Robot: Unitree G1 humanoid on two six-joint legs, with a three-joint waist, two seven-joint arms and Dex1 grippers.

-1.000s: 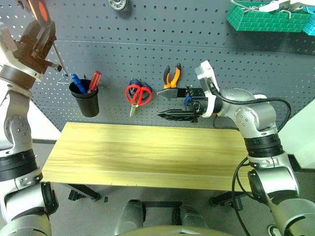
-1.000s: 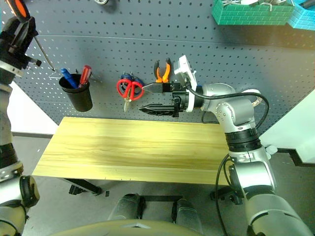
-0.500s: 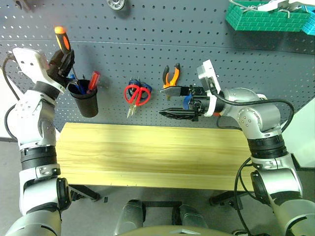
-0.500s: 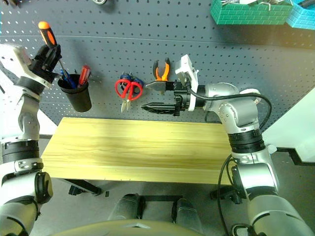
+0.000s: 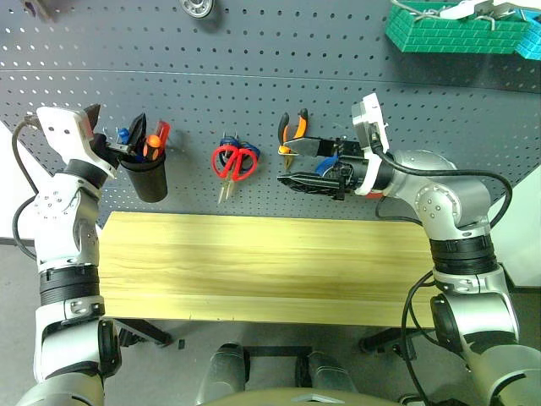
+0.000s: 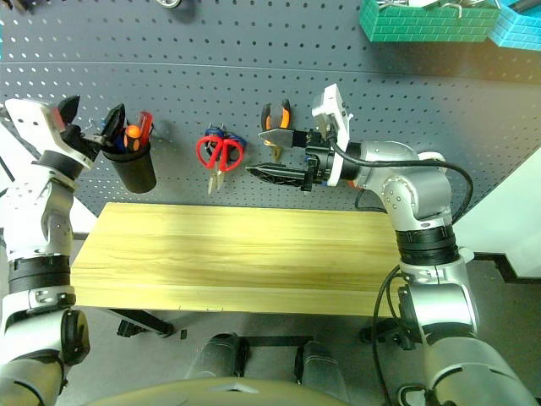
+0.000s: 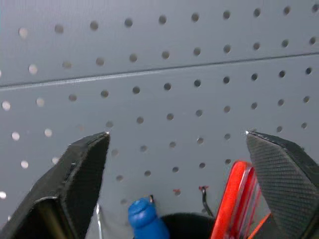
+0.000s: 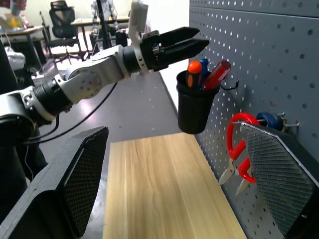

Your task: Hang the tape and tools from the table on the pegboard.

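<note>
The orange-and-black screwdriver (image 5: 153,141) stands handle-up in a black cup (image 5: 149,178) hung on the pegboard (image 5: 254,85), beside a blue and a red handle. My left gripper (image 5: 116,120) hovers just above the cup, open and empty. Red-handled scissors (image 5: 235,161) and the orange-and-black pliers (image 5: 293,131) hang on hooks further right. Just below the pliers, my right gripper (image 5: 285,166) points left along the board, open, with nothing between its fingers. A grey roll that looks like the tape (image 5: 200,7) hangs at the top edge. The table (image 5: 254,262) is bare.
Blue-handled scissors hang behind the red ones. Green plastic bins (image 5: 456,30) sit high on the board at the right. In the right wrist view a room with chairs and desks (image 8: 65,25) lies beyond the table's far end.
My left gripper came down with the orange-handled screwdriver, set it into the black cup and opened, letting it go. The right gripper has stayed open in about the same place.
</note>
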